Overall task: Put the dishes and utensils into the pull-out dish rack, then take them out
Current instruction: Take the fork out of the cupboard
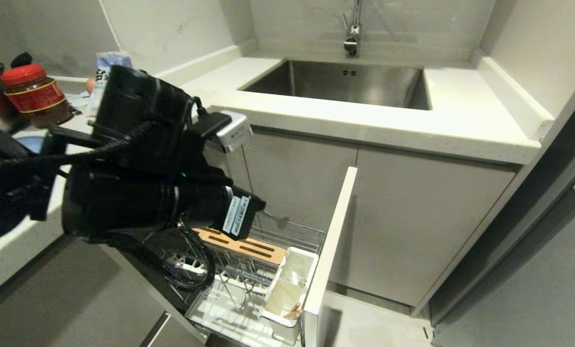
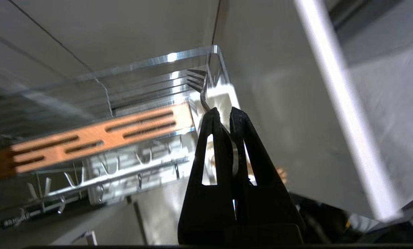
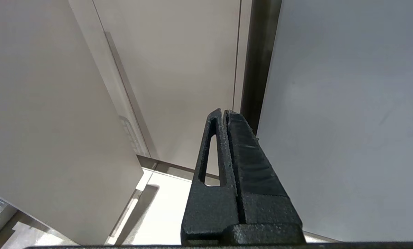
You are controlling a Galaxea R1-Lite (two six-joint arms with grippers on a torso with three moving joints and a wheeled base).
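Observation:
The pull-out dish rack stands drawn out under the counter, with its wooden strip, white utensil cup, drip tray and tall front panel. My left gripper hangs above the cup, shut on the silver fork, whose tines point away over the wire basket. In the head view my left arm hides the fingers; only the fork's end shows. Light-wood chopsticks lie in the cup. A light-blue plate edge shows on the left counter. The bowl is out of view. My right gripper is shut and empty, parked by cabinet doors.
A steel sink with a tap is set in the counter behind the rack. A red-lidded jar and a packet stand on the left counter. Grey-beige cabinet doors close the space right of the rack.

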